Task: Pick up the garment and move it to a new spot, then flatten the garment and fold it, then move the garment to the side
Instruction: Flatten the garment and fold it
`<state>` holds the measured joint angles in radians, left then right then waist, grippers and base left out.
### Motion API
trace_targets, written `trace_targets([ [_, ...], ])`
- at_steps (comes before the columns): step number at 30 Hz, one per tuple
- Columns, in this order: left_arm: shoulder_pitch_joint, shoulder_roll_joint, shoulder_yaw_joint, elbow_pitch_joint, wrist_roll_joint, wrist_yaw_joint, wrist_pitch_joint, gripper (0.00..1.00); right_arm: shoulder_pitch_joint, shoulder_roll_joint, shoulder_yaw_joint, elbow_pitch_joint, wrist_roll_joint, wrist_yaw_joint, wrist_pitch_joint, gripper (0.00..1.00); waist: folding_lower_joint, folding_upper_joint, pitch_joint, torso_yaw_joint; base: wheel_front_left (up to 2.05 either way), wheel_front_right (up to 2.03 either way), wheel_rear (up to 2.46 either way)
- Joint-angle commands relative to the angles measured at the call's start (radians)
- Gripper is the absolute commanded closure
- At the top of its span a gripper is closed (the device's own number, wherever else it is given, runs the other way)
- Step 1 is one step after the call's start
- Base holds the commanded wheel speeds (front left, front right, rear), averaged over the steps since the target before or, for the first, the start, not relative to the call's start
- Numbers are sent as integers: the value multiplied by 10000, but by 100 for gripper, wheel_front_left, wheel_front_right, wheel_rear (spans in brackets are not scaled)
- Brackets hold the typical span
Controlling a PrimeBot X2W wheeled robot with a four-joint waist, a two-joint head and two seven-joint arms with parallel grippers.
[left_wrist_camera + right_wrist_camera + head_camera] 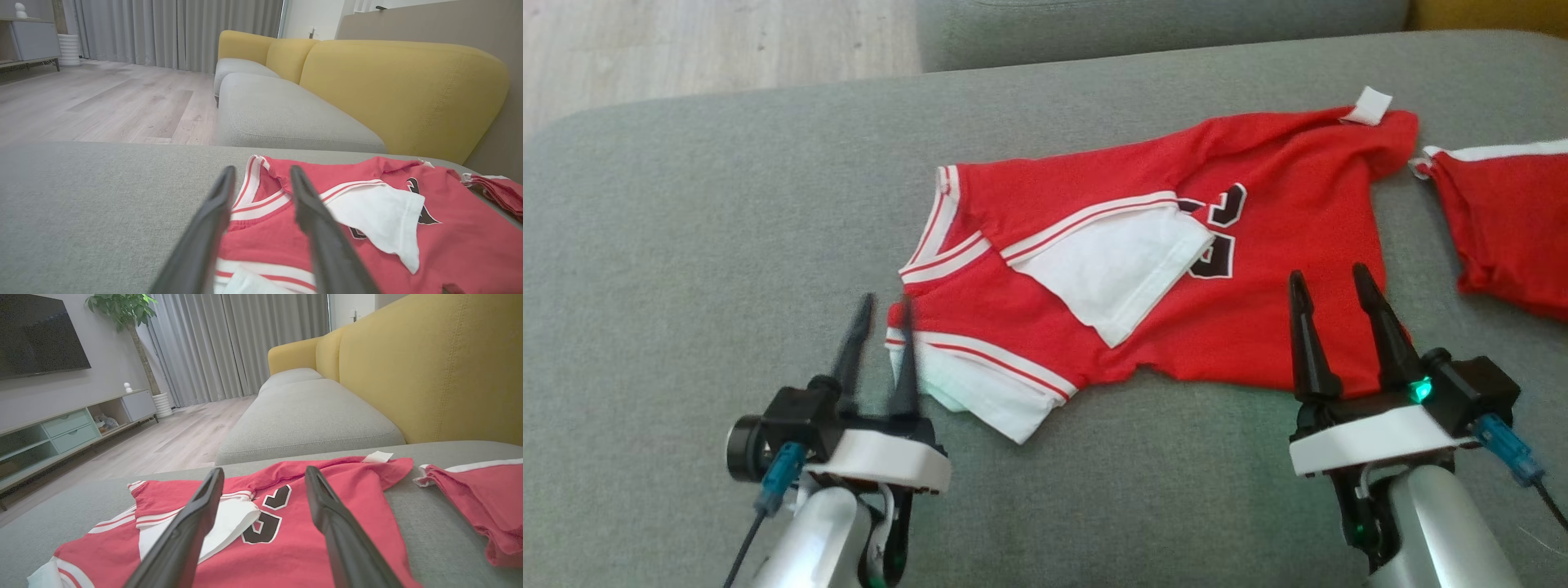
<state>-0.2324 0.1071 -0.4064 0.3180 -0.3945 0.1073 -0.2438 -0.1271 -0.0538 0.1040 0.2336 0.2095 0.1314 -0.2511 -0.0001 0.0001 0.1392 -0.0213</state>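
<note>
Head view: the red garment (1241,327) lies partly folded on the grey sofa cushion (727,245), one white sleeve (1111,278) turned in over the printed number. The left gripper (887,304) sits at the collar-side edge with its fingers narrowly parted and nothing between them. The right gripper (1329,274) stands wide and empty over the hem. A second red piece (1511,220) lies just beside the garment's far corner. Left wrist view: the narrow gap frames the striped neckline. If the fingers close here, they would likely pinch only the top layer, and a pull would then drag the fold apart. Right wrist view: the spread fingers hang above the number. The loose white sleeve could flop open during a sideways move, and a sweep toward the second piece risks bunching the two together.
</note>
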Motion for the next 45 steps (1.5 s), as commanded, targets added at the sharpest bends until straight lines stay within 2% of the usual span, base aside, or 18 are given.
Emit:
trace_targets([
  [1, -344, -15, 369, -421, 110, 74, -132, 0, -118, 35, 259, -399, -56, -7, -107, 0, 1, -1, -20, 68, 0, 0, 0],
  [9, -1046, 98, 45, -376, 623, -222, -93, 0, -267, 35, 332, -447, -19, -7, -107, 0, 1, -1, 270, -217, 0, 0, 0],
  [18, -3667, -186, -1578, 709, 1450, -1137, 2298, 0, -614, 36, 564, -432, 325, -7, -107, 0, 1, -1, 1203, -1207, 0, 0, 0],
  [23, -4685, -450, -2428, 1555, 1547, -1536, 3218, 0, -808, 36, 626, -362, 556, -7, -107, 0, 1, -1, 1609, -1778, 0, 0, 0],
  [29, -5527, -551, -2956, 2698, 1448, -1351, 3768, 0, -1004, 36, 812, -285, 800, -7, -107, 0, 1, -1, 1968, -2361, 0, 0, 0],
  [34, -6044, -564, -3392, 3244, 1250, -1170, 3644, 0, -1094, 36, 912, -147, 1033, -7, -107, 0, 1, -1, 2114, -2748, 0, 0, 0],
  [41, -6566, -567, -3862, 3930, 1246, -496, 3482, 0, -1097, 36, 858, -12, 1303, -7, -107, 0, 1, -1, 2182, -3056, 0, 0, 0],
  [45, -6717, -567, -3997, 4268, 1114, -356, 3347, 0, -1109, 36, 901, 7, 1390, -7, -107, 0, 1, -1, 2192, -3148, 0, 0, 0],
])
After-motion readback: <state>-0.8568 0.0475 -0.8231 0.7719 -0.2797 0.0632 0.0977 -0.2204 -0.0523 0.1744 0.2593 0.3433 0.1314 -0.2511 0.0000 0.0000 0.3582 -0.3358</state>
